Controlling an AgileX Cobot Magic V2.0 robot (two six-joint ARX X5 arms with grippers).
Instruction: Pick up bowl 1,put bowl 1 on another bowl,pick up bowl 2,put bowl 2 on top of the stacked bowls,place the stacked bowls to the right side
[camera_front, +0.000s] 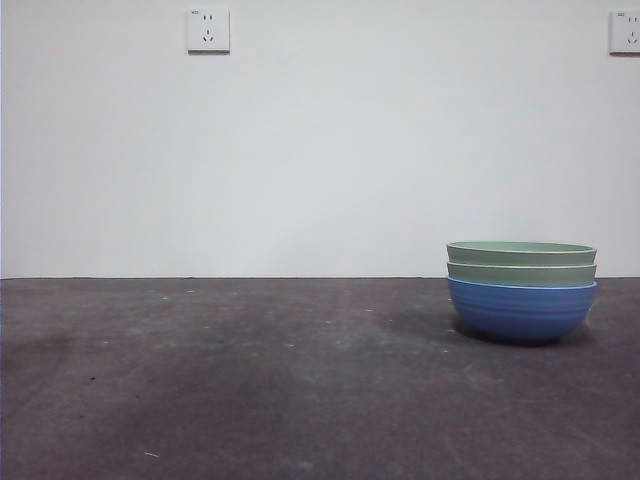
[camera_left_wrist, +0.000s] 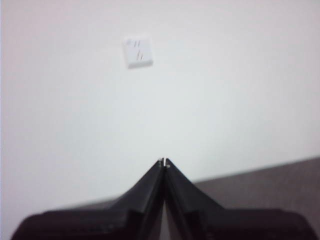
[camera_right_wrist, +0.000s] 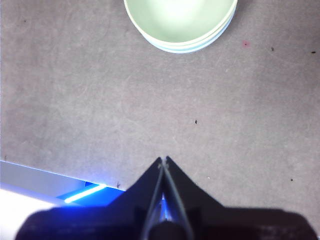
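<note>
The stacked bowls (camera_front: 521, 290) stand on the dark table at the right of the front view: a blue ribbed bowl (camera_front: 520, 311) as base, with two sage-green bowls (camera_front: 521, 262) nested above it. Seen from above in the right wrist view, the stacked bowls (camera_right_wrist: 181, 22) lie well ahead of my right gripper (camera_right_wrist: 163, 160), which is shut and holds nothing. My left gripper (camera_left_wrist: 163, 162) is shut too, raised and facing the white wall, with no bowl near it. Neither arm shows in the front view.
The grey table (camera_front: 250, 380) runs back to a white wall with a socket (camera_front: 208, 30) and a second socket (camera_front: 625, 32). A pale table edge with a blue light strip (camera_right_wrist: 85, 192) lies close behind the right gripper.
</note>
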